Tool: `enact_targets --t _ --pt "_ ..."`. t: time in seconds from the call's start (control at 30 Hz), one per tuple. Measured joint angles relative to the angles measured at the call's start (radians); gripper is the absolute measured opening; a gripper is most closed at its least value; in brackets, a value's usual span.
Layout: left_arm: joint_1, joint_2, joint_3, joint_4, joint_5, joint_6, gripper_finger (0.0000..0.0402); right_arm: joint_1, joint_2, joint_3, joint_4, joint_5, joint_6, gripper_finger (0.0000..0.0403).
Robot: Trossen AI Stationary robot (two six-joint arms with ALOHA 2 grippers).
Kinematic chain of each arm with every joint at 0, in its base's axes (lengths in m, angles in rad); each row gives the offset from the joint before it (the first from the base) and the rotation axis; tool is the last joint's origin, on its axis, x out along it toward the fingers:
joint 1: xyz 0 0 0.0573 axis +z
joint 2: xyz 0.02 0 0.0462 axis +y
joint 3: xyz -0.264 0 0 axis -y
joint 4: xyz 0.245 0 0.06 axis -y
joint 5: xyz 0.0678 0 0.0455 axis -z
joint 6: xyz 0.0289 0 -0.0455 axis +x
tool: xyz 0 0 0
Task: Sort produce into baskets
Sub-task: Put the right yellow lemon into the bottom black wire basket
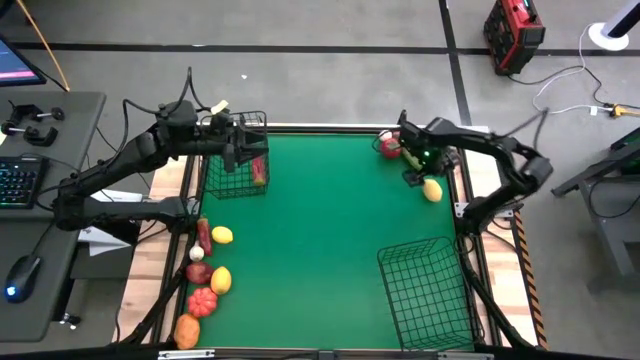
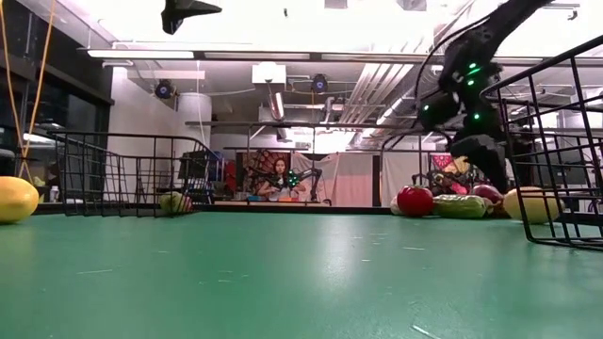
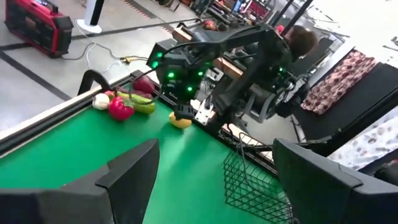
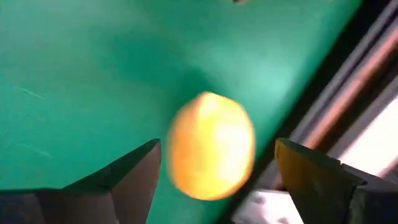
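Small basket (image 1: 237, 160) held one piece; large basket (image 1: 425, 290) empty. Right claw (image 1: 418, 176) open over lemon (image 1: 432, 190); left claw (image 1: 240, 150) open.

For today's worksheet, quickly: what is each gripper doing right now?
Left gripper: open, empty, above the small basket.
Right gripper: open, holding nothing, over the yellow lemon by the table's right edge.

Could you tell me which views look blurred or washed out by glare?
Right wrist view: the yellow fruit is smeared and soft, as is the green table. Low view: ceiling lights blow out the top. High view: evenly lit and sharp. Left wrist view: mostly clear.
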Motion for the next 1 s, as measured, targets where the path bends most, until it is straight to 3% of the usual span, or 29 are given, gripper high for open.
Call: enact_targets --t 0.1,0.27,0.6,0.8,1.0 --pt "0.000 0.000 0.000 0.003 -0.005 0.009 0.0303 0.000 -0.079 -0.056 0.070 -0.041 0.056 0.0307" --pt "0.000 0.000 0.000 0.003 -0.006 0.010 0.0303 0.000 -0.138 -0.159 0.061 -0.009 0.088 0.0307" --pt "0.000 0.000 0.000 0.002 -0.008 0.003 0.0303 0.000 -0.151 -0.358 0.253 -0.073 0.105 0.0307" --pt "0.000 0.000 0.000 0.002 -0.014 0.001 0.0303 0.001 -0.147 -0.338 0.253 -0.068 0.094 0.0298" --pt "0.001 0.000 0.000 0.002 -0.060 0.000 0.0303 0.000 -0.146 -0.251 0.268 0.019 0.076 0.0226"
